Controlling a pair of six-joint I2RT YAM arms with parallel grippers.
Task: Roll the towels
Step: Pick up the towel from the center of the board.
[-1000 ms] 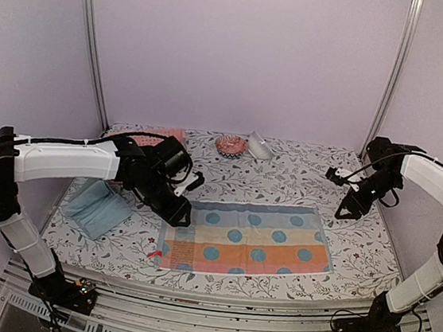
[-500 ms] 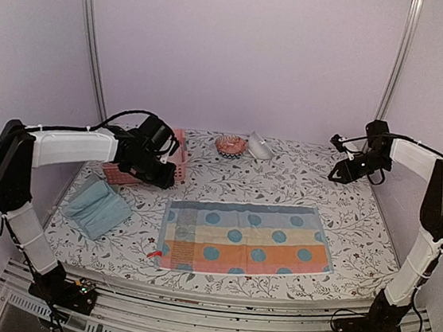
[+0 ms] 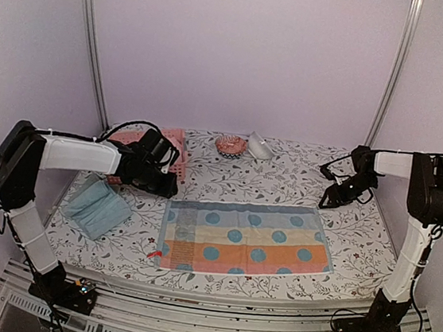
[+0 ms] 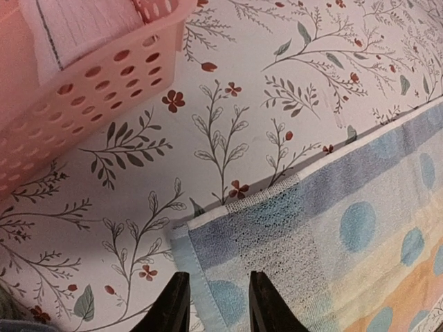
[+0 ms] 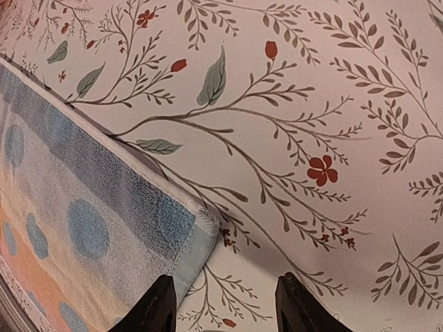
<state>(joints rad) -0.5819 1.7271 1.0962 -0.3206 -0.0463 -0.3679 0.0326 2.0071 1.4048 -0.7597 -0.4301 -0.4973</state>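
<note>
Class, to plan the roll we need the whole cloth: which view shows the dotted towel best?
Top external: the dotted towel lies spread flat, all four edges visible. Left wrist shows only its far-left corner; right wrist only its far-right corner.

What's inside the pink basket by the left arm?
A pale pink towel lies in the basket, per the left wrist view. Anything beneath it is hidden by the cloth and the basket's wall.
</note>
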